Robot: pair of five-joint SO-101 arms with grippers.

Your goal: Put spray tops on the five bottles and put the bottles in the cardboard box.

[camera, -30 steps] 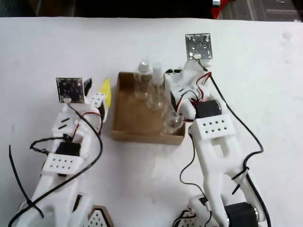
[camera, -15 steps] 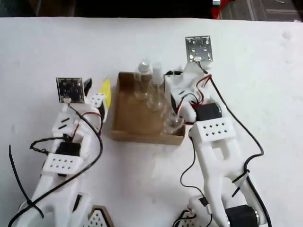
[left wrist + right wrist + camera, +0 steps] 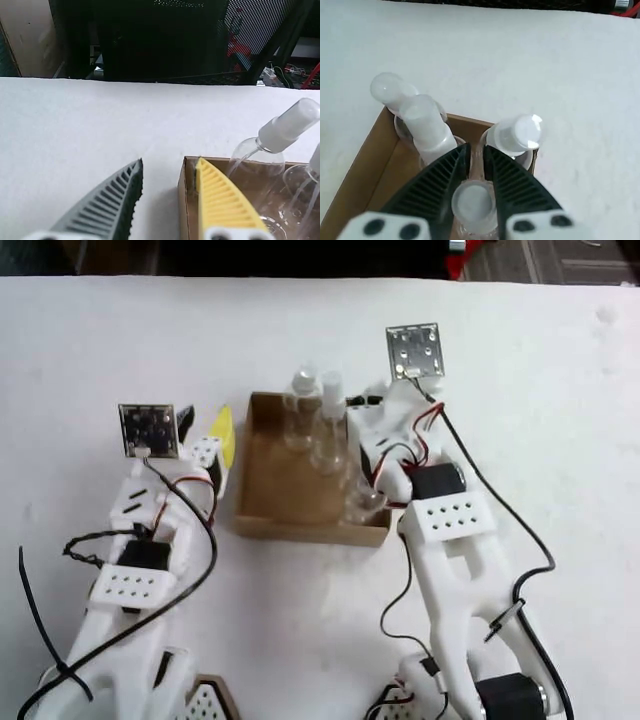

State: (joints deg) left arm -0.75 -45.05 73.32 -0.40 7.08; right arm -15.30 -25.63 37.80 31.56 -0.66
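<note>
The cardboard box (image 3: 270, 490) lies between the arms with clear bottles standing along its right side. My right gripper (image 3: 476, 150) hangs over the box's near right part, its black fingers (image 3: 440, 175) shut on a capped bottle (image 3: 474, 200). Two spray-topped bottles (image 3: 425, 125) stand just beyond it by the far wall, and a third (image 3: 517, 135) stands at the corner. My left gripper (image 3: 167, 165) is open at the box's left wall (image 3: 187, 200), with the yellow finger (image 3: 220, 205) over the wall and the grey one (image 3: 107, 205) outside.
White tabletop (image 3: 560, 440) surrounds the box on all sides. The left half of the box floor (image 3: 265, 475) is bare cardboard. Cables (image 3: 500, 500) trail from both arms. Dark shelving (image 3: 150, 40) stands beyond the table's far edge.
My right arm has shifted slightly left and back toward its base. The left arm has not moved.
</note>
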